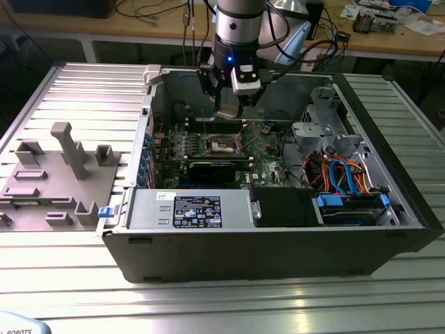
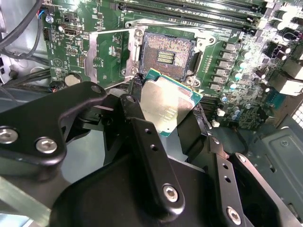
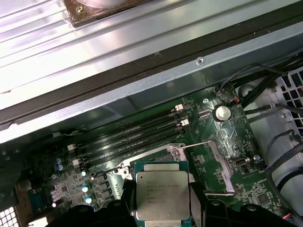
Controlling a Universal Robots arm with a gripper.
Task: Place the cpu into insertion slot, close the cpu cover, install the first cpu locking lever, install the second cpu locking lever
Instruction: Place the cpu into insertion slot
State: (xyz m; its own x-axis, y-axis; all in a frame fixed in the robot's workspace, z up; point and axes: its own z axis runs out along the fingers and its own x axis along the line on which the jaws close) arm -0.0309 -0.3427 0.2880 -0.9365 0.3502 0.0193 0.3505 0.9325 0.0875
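Observation:
My gripper (image 1: 227, 109) hangs inside the open computer case, shut on the cpu (image 2: 166, 103), a flat square chip with a silver top and green edge. Black fingers (image 2: 134, 101) clamp two opposite edges of the chip in both wrist views. The cpu (image 3: 162, 195) sits a little above the green board, tilted, and beside the insertion slot (image 2: 165, 56) rather than in it. That dark square socket (image 1: 221, 144) lies bare with its contacts showing. The cpu cover (image 2: 93, 56), a silvery frame, is swung open to one side of the socket.
Long black memory slots (image 3: 132, 130) run beside the socket. A grey power supply box (image 1: 188, 209) and a drive bay with blue and orange cables (image 1: 341, 177) fill the case's near side. The case walls (image 1: 149, 104) enclose the board. A grey fixture block (image 1: 66, 174) stands at the exterior view's left.

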